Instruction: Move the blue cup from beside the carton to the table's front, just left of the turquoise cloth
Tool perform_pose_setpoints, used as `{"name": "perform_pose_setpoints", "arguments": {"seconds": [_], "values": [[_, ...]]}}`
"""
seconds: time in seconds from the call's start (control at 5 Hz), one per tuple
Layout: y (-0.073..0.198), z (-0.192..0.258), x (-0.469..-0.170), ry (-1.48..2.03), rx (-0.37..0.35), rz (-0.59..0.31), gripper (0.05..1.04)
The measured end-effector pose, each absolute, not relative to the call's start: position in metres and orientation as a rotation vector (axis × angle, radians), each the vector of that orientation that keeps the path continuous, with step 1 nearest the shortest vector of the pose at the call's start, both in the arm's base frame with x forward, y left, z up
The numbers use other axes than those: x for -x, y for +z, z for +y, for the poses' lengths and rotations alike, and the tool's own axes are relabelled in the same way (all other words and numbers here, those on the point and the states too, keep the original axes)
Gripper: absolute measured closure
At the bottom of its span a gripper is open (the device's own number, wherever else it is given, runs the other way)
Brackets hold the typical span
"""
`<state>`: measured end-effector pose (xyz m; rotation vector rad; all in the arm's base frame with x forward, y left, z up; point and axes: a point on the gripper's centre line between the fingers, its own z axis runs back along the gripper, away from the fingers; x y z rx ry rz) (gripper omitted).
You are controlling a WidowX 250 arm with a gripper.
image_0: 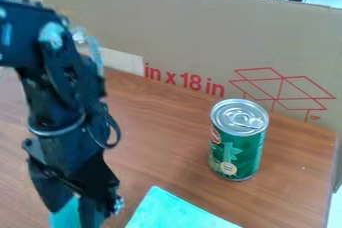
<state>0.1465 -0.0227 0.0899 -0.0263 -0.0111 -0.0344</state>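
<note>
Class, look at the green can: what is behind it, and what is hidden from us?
Behind the green can is some wooden tabletop, then a cardboard panel with red printing. The can covers the tabletop just behind it, so anything there cannot be seen.

Black arm (pixel 63 97) at left, pincer (pixel 73 214) downward.

Can (pixel 238 144) upright on right part of counter (pixel 157 142), behind cloth (pixel 175 212) and to its right, apart from it. Cardboard (pixel 194 32) standing behind both. End effector (pixel 81 211) left of cloth.
</note>
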Motion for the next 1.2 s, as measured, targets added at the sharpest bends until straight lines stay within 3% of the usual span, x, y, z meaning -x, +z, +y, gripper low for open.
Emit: {"name": "perform_pose_setpoints", "arguments": {"seconds": [0.2, 0.4, 0.8, 1.2], "values": [[0.122, 0.006, -0.162, 0.070, 0.024, -0.076, 0.076], [0.128, 0.056, -0.163, 0.217, 0.054, -0.047, 0.081], [0.109, 0.121, -0.139, 0.230, 0.083, 0.104, 0.083], [0.105, 0.161, -0.126, 0.185, -0.064, 0.091, 0.083]]}}
